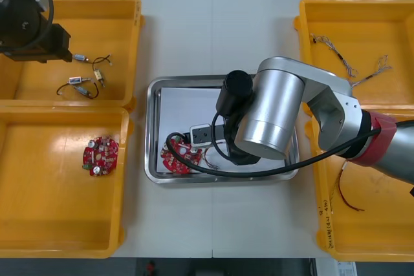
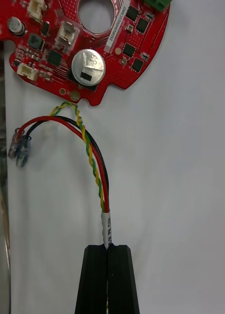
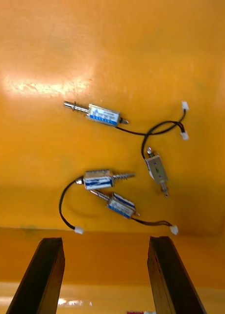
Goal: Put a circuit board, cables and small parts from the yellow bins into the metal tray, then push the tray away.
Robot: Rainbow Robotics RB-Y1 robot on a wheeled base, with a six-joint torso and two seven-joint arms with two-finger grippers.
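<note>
Gripping cable (image 2: 92, 167) in closed right pincer (image 2: 111, 248) over tray (image 1: 155, 95) floor, just beside circuit board (image 2: 92, 49). Advise releasing low, then lifting straight. Holding left pincer (image 3: 105, 240) open above small metal parts (image 3: 105, 179) in bin (image 3: 112, 49).

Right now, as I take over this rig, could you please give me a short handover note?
Right tool: shut on a cable over the tray; the cable reaches to the board lying there.
Left tool: open, above four small parts in the far left bin.
Done: one board in the tray; cable brought in, not yet released.
Left: release the cable, add small parts, push the tray away.
Spare: another board in the near left bin; more cables in the right bins.
</note>
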